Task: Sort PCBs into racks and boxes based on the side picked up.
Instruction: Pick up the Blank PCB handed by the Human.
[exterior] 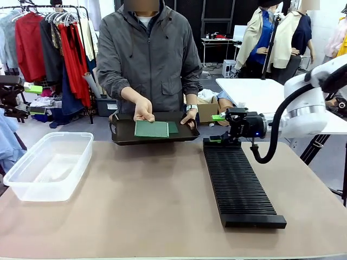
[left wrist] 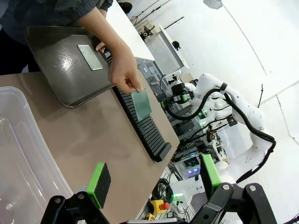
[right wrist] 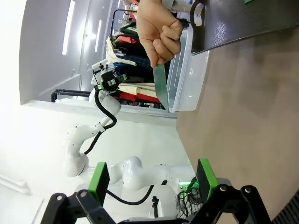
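A: Where's the board? Which tool has it?
B: Neither. One PCB [exterior: 152,129] is pinched in the person's right hand [exterior: 143,110], above the tray [exterior: 130,142], at 12 o'clock from desk centre, front view. A second board [left wrist: 89,57] is carried flat in the tray.
A: Tools?
B: Left tool [left wrist: 154,170]: jaws spread wide, nothing gripped. Right tool [right wrist: 152,170]: same, wide, empty.
A: Targets?
B: Clear tub [exterior: 54,162] at 10 o'clock, black rack [exterior: 238,179] at 2, both on the desk [exterior: 135,216].
A: Handling?
B: Judged light, stiff, thin; faces likely smooth, so a slip or twist is possible. Could be cracked or scratched if squeezed hard or bent.
A: Grip where?
B: Flat between the pads, near a free edge, clear of the fingers. For the rack, the slot-side edge should be left free and kept square. Handover seems due; side to be settled by whichever tool is offered the board.
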{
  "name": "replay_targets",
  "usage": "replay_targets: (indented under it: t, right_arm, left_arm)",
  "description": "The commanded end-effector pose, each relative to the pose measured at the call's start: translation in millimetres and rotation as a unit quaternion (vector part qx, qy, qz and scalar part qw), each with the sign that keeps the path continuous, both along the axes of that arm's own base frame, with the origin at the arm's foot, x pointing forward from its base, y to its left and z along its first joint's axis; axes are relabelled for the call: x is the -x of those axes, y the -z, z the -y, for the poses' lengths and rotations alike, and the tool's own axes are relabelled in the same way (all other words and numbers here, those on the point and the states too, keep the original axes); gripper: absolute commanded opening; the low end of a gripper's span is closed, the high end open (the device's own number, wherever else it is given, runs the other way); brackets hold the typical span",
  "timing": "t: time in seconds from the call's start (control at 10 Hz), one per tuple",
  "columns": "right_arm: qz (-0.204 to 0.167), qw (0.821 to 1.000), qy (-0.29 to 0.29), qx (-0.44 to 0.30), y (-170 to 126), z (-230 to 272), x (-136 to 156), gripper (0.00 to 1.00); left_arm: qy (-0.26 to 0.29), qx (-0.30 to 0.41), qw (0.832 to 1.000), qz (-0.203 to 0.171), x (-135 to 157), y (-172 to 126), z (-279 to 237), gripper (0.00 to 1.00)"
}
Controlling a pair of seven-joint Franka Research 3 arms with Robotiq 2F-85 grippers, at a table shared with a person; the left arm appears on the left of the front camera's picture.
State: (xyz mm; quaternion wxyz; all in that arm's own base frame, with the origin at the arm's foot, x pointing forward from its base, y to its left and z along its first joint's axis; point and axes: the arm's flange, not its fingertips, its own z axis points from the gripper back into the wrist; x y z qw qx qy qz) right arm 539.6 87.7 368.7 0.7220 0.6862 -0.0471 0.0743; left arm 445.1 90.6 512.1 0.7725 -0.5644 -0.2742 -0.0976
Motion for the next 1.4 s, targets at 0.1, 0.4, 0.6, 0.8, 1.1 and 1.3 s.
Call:
replay_targets:
  t: [0.1,0.4,0.6,0.8,1.1,1.3]
  right_arm:
    - [0.003,1.0,-0.01,-0.015,7,-25,-25,1.0]
    - [-0.004,0.999,-0.025,-0.031,24,-51,-41,1.0]
    - [0.001,0.999,-0.035,-0.035,36,-72,-42,1.0]
    - [0.007,0.998,-0.043,-0.034,48,-95,-43,1.0]
    - [0.016,0.998,-0.048,-0.034,60,-128,-44,1.0]
    - [0.021,0.998,-0.05,-0.034,66,-147,-47,1.0]
  left_arm:
    - [-0.001,-0.004,1.0,-0.007,2,-3,0,1.0]
    - [-0.001,-0.004,1.0,-0.007,2,-3,0,1.0]
    - [-0.001,-0.004,1.0,-0.007,2,-3,0,1.0]
    - [-0.001,-0.004,1.0,-0.007,2,-3,0,1.0]
    - [-0.001,-0.004,1.0,-0.007,2,-3,0,1.0]
    - [-0.001,-0.004,1.0,-0.007,2,-3,0,1.0]
